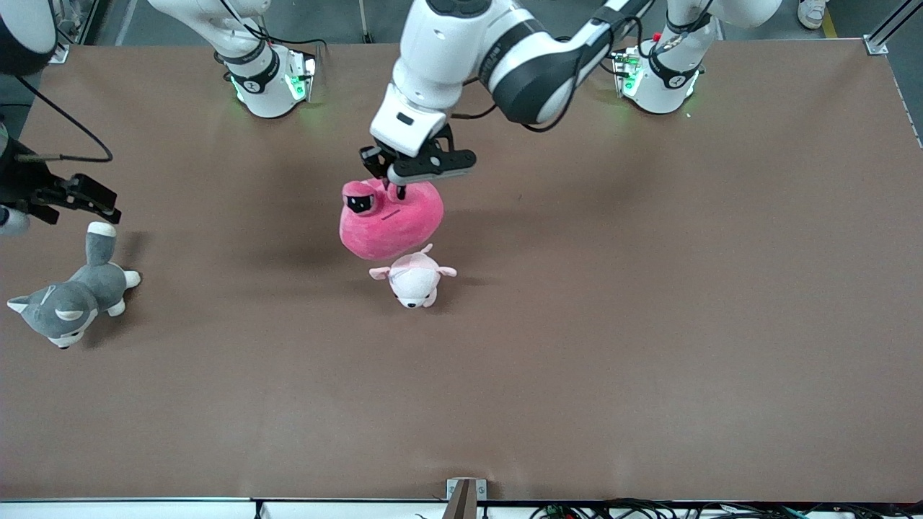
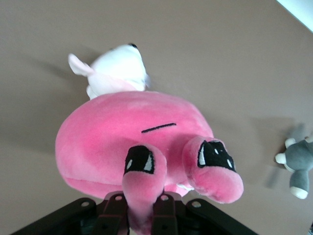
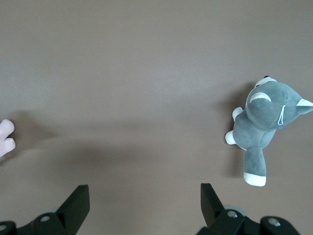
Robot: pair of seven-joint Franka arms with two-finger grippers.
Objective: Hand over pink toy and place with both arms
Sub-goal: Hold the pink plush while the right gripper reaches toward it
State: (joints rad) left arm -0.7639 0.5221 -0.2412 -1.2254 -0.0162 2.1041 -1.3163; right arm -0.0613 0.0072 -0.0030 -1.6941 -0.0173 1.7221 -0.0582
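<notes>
Covering part of pale plush (image 1: 414,280): pink toy (image 1: 393,220).

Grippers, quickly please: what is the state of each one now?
Left gripper: shut on an eye bump of the pink toy, held in the air.
Right gripper: open, empty, waiting over the table by the grey-and-white plush dog.

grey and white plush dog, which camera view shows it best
The right wrist view: the grey and white plush dog lies whole and close on the brown table. The front view shows it whole but smaller, under the open right gripper. The left wrist view catches only part of it at the edge.
</notes>
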